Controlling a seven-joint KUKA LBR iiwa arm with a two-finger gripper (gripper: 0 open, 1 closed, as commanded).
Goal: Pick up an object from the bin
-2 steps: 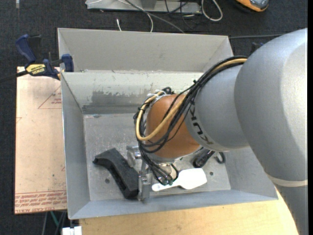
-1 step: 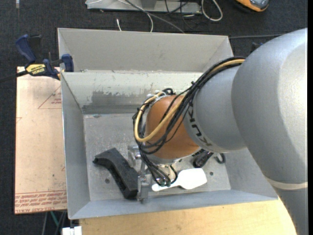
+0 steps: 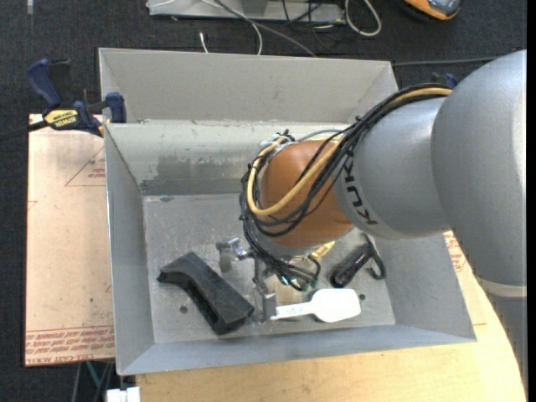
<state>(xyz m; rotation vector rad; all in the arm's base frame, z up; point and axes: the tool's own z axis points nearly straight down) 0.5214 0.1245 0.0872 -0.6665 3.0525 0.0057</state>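
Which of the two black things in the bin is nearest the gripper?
The big bent black block, front left, beside the gripper; the small black clip lies farther off.

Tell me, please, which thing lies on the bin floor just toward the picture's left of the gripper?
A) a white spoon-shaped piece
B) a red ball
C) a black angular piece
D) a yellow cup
C: the black angular piece lies on the picture's left side of the gripper, while the white spoon-shaped piece lies on its other side.
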